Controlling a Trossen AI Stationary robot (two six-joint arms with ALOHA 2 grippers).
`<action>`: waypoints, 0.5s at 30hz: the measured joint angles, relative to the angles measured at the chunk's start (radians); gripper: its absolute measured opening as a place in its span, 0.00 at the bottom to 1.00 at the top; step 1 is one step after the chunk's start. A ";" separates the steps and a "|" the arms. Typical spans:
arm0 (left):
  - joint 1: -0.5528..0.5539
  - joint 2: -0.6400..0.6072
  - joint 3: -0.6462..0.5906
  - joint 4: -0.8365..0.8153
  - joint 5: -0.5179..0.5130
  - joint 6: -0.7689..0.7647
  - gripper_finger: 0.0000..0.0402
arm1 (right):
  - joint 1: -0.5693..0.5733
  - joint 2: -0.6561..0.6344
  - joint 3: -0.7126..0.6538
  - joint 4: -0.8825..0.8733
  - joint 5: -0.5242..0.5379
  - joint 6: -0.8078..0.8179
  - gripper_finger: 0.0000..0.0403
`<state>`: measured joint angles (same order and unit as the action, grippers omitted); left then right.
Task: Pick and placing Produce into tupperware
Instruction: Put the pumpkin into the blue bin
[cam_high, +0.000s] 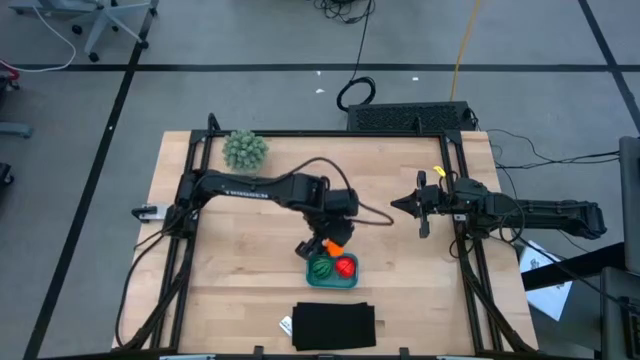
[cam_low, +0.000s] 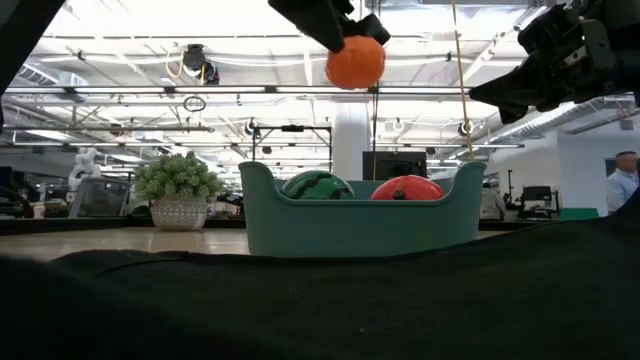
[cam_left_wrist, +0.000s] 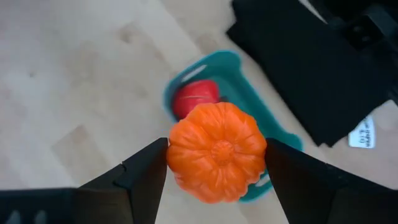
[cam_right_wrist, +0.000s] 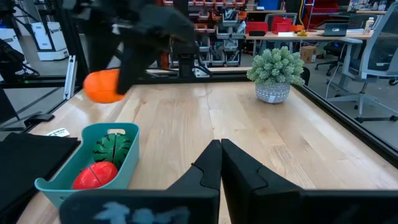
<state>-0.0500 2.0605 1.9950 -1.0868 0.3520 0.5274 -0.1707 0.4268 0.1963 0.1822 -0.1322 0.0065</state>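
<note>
My left gripper (cam_high: 334, 243) hangs above the far end of the teal tupperware (cam_high: 331, 284), shut on the orange round produce piece (cam_left_wrist: 216, 151), which also shows high in the low view as an orange ball (cam_low: 355, 62). The tupperware (cam_low: 360, 232) stands flat on the wooden table and holds the dark green striped piece (cam_high: 320, 268) and the red piece (cam_high: 346, 266) side by side. In the right wrist view the green piece (cam_right_wrist: 112, 148) and red piece (cam_right_wrist: 94, 176) lie in the tupperware (cam_right_wrist: 56, 183). My right gripper (cam_high: 394, 204) waits shut at the table's right side, lifted off it. My left gripper pinches the orange piece between its two fingers, one finger (cam_left_wrist: 148, 173) on each flank (cam_left_wrist: 177, 152) of the ribbed ball. The fingers come from above, pointing down. The piece is lifted clear, well above the tupperware rim (cam_low: 300, 195).
A pale-green fuzzy ball plant in a pot (cam_high: 245, 150) stands at the far left of the table. A flat black rectangle (cam_high: 334, 326) lies at the near edge, with a small white label (cam_high: 286, 325) beside it. Bare wood lies left and right of the tupperware.
</note>
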 joint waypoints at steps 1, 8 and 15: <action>-0.010 0.000 -0.007 0.005 0.001 0.000 0.64 | 0.000 0.000 0.000 0.000 0.000 0.000 0.00; -0.062 0.000 -0.099 0.154 0.001 -0.036 0.64 | 0.000 0.000 0.000 0.000 0.000 0.000 0.00; -0.087 0.001 -0.215 0.284 -0.031 -0.056 0.64 | 0.000 0.000 0.000 0.000 0.000 0.000 0.00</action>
<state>-0.1374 2.0611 1.7798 -0.8026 0.3215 0.4718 -0.1704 0.4271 0.1963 0.1822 -0.1322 0.0064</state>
